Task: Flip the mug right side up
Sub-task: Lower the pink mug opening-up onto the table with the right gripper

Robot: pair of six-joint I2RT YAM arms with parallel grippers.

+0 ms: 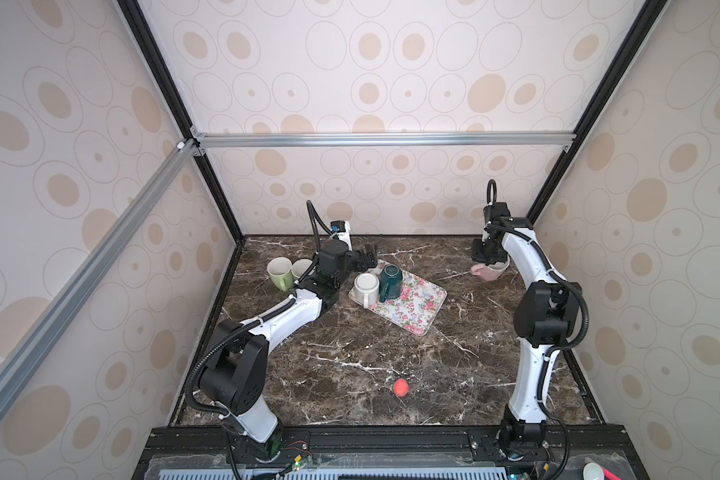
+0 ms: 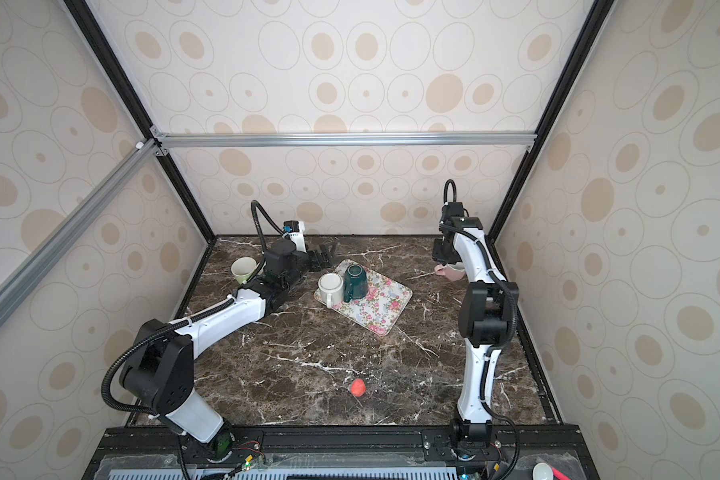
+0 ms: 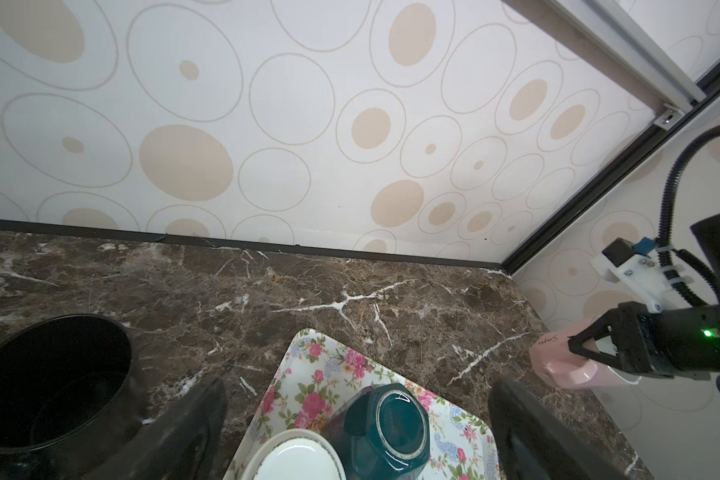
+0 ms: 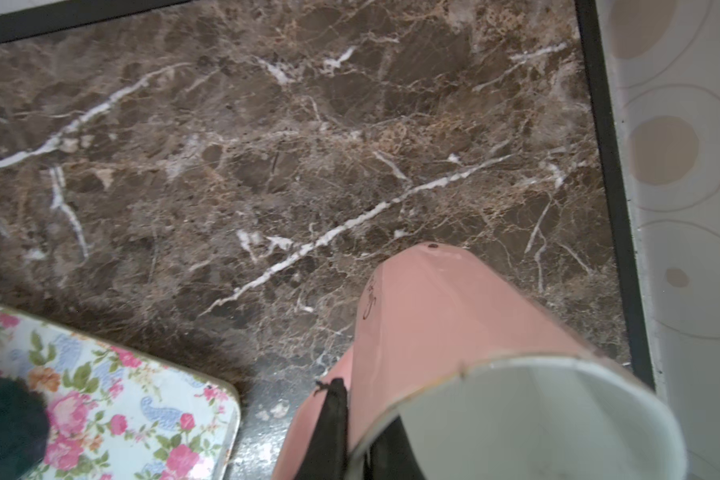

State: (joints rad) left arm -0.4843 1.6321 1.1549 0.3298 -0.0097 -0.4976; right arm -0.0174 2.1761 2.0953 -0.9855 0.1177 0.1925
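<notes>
Both top views: right gripper clamped on the rim of the pink mug, near the back right corner of the marble table; mug tipped, contact with the table unclear. Spread wide and empty, left gripper just behind the floral tray bearing a white mug and a teal mug.

Left wrist view: teal mug bottom-up beside the white one, between wide jaws.

Right wrist view: pink mug's mouth toward the camera, base angled down at the marble, black finger against its outer wall.
</notes>
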